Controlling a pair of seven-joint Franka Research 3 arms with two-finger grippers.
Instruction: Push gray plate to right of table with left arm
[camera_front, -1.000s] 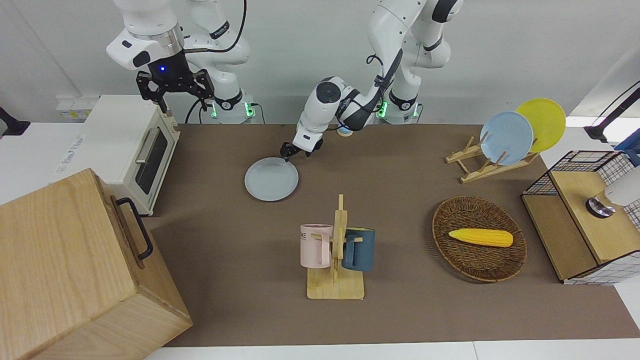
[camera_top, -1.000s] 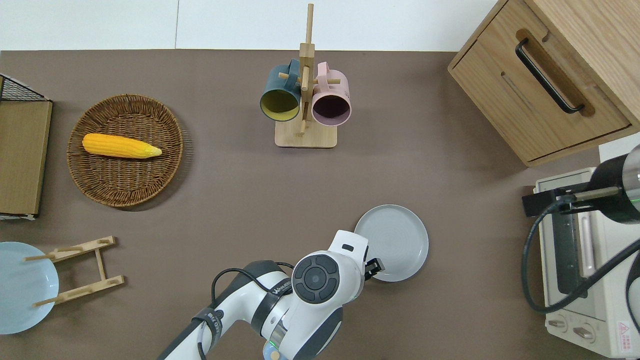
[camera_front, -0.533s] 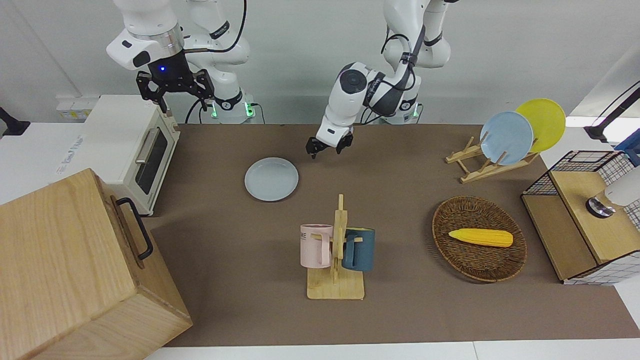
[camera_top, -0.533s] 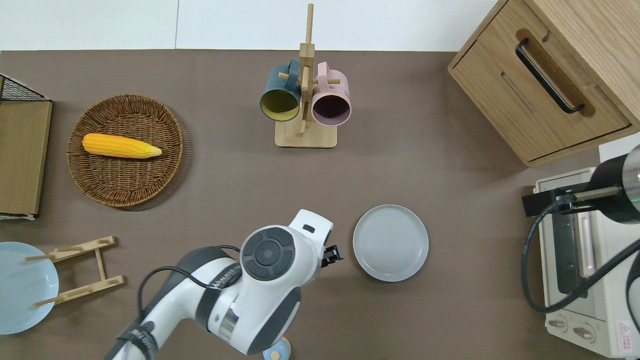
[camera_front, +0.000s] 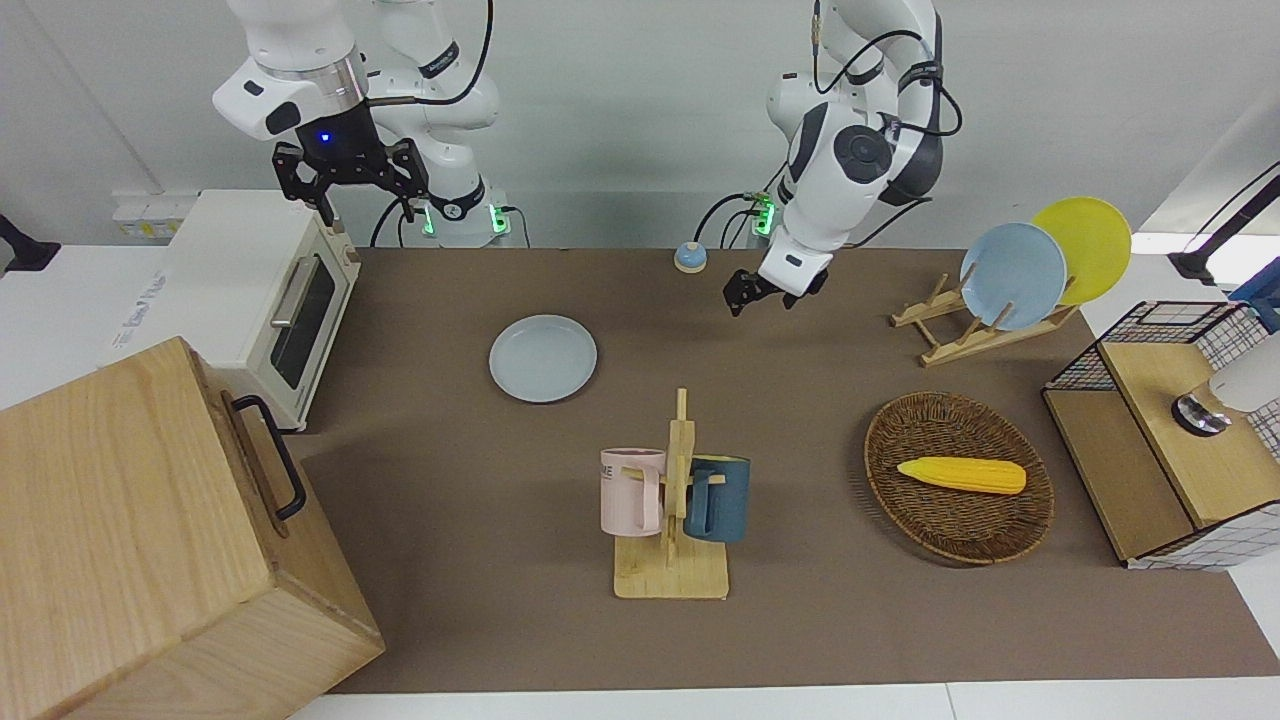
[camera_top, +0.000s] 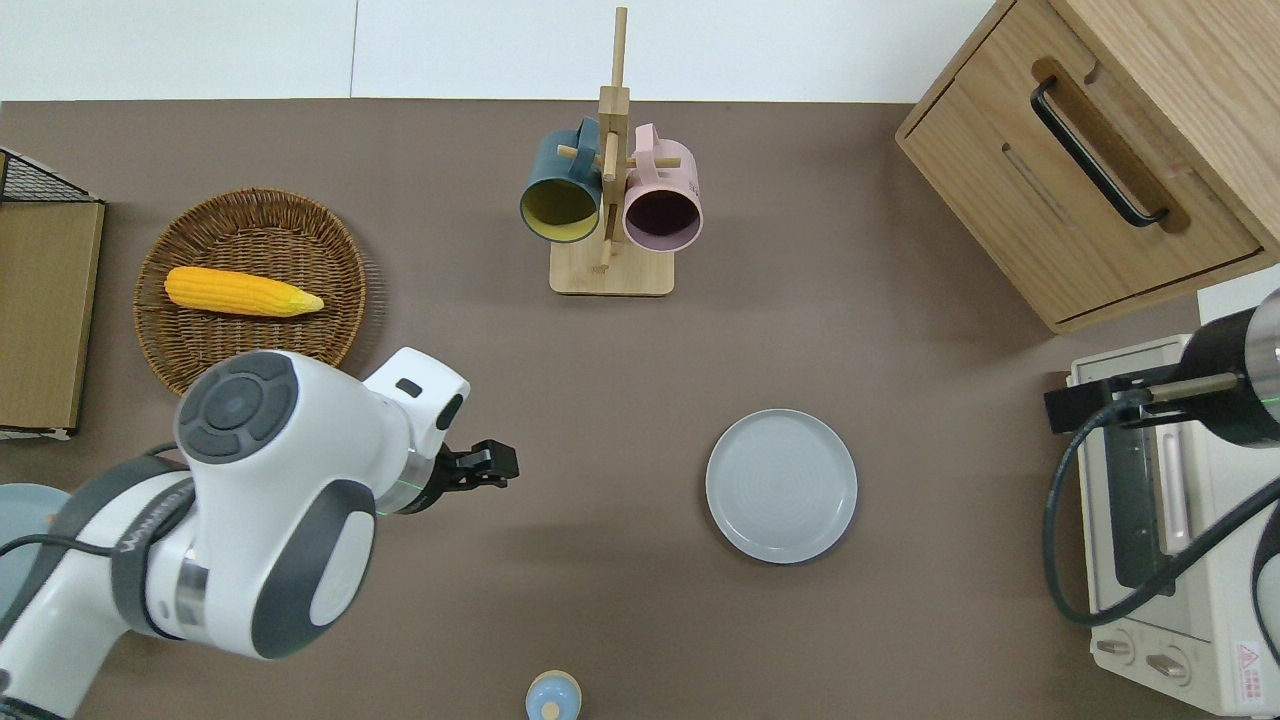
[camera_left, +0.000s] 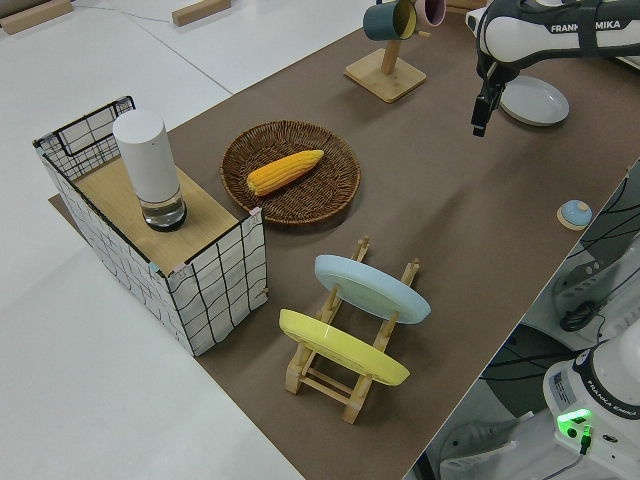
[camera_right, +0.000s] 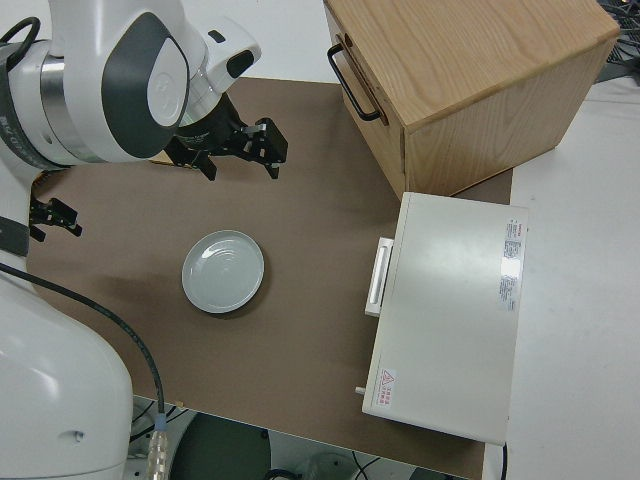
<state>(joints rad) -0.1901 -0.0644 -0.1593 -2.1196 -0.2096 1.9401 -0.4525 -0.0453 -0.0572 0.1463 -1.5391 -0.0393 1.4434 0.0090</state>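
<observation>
The gray plate (camera_front: 543, 358) lies flat on the brown table (camera_front: 450, 500), toward the right arm's end, near the toaster oven; it also shows in the overhead view (camera_top: 781, 485) and the right side view (camera_right: 223, 271). My left gripper (camera_front: 765, 293) is open and empty. It hangs in the air over bare table (camera_top: 495, 465), well clear of the plate, between the plate and the wicker basket. My right gripper (camera_front: 350, 185) is open and parked.
A mug rack (camera_top: 610, 200) stands farther from the robots than the plate. A wicker basket with corn (camera_top: 250, 300), a plate rack with sky-blue and yellow plates (camera_front: 1010, 290) and a wire shelf (camera_front: 1170, 430) fill the left arm's end. A wooden cabinet (camera_top: 1090, 150), a toaster oven (camera_top: 1160, 520) and a small blue knob (camera_top: 553, 697) are also there.
My left gripper has left the plate's rim, risen and swung away toward the left arm's end of the table. The plate has stayed where it was. The right arm has not moved.
</observation>
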